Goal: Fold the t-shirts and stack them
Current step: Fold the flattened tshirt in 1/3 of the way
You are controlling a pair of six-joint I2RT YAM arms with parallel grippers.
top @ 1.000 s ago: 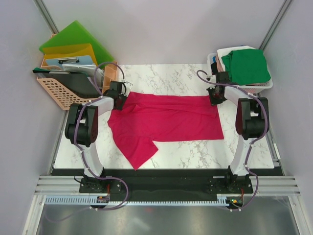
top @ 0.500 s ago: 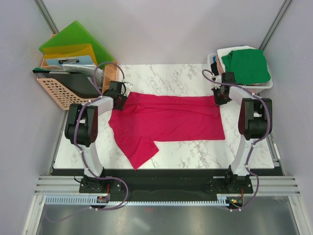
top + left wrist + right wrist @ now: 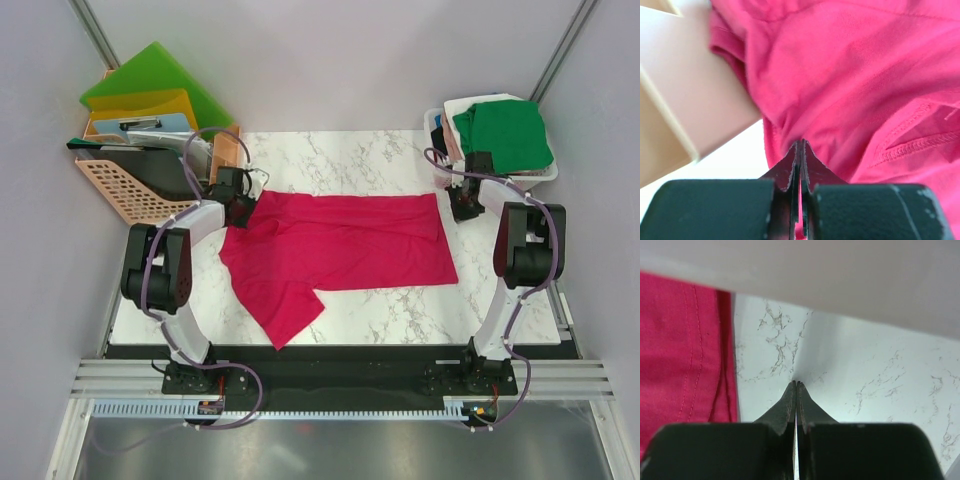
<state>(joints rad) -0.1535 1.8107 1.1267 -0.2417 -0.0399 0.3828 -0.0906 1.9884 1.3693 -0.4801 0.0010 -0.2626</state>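
A crimson-pink t-shirt [image 3: 340, 245] lies spread across the marble table [image 3: 350, 155], one sleeve trailing toward the front left. My left gripper [image 3: 243, 210] sits at the shirt's far left corner, shut with nothing between its fingers, the crimson cloth [image 3: 850, 75] lying beneath them. My right gripper [image 3: 462, 205] is shut and holds nothing. It rests over bare marble just right of the shirt's hemmed edge [image 3: 680, 350], its tips [image 3: 796, 383] apart from the cloth. A green t-shirt [image 3: 503, 135] tops a pile of others at the back right.
The pile sits in a white basket [image 3: 540, 178] close behind my right gripper. A peach basket [image 3: 120, 190] at the back left holds a green folder [image 3: 150, 80] and a yellow folder [image 3: 140, 102]; its beige wall [image 3: 700, 100] is close beside my left gripper.
My right gripper has slid right, off the shirt's far right corner and onto bare marble. The left arm's elbow has swung left while its gripper stays at the shirt's corner.
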